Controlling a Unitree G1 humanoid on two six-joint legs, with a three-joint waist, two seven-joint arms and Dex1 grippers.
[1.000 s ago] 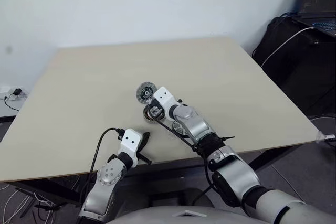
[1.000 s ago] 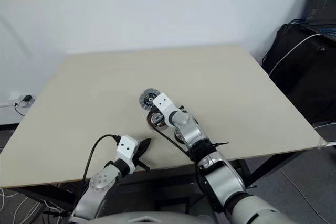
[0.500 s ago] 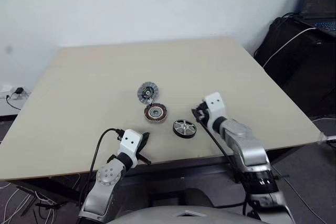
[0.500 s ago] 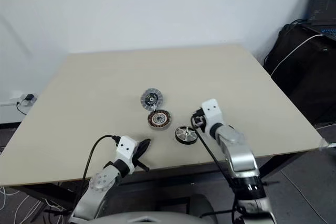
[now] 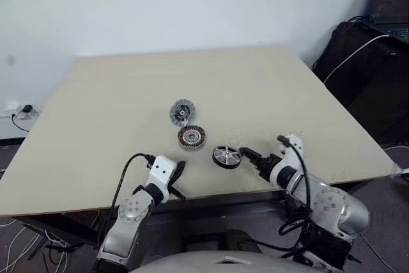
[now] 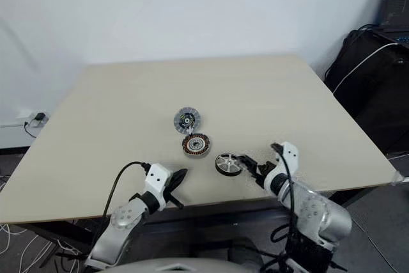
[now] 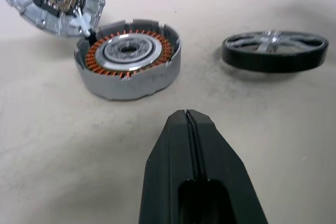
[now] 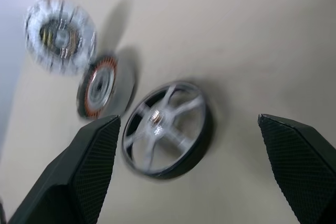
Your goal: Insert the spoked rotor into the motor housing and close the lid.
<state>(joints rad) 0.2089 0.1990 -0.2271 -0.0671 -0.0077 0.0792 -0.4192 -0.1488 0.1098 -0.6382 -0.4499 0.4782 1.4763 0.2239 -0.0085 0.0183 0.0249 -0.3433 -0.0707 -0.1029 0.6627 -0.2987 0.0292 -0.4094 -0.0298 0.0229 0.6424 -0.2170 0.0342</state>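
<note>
Small dark grey spoked rotor (image 5: 226,156) lying flat near the front edge of the beige table (image 5: 115,107), just beside the copper-wound round motor housing (image 5: 191,137). Right gripper (image 5: 254,160) spread wide, empty, aimed at rotor; left gripper (image 5: 177,172) clenched, empty. Best straddling the rim squarely before closing, keeping it level.

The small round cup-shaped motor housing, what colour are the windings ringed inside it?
Copper-orange windings inside the grey motor housing, clearest in the left wrist view.
</note>
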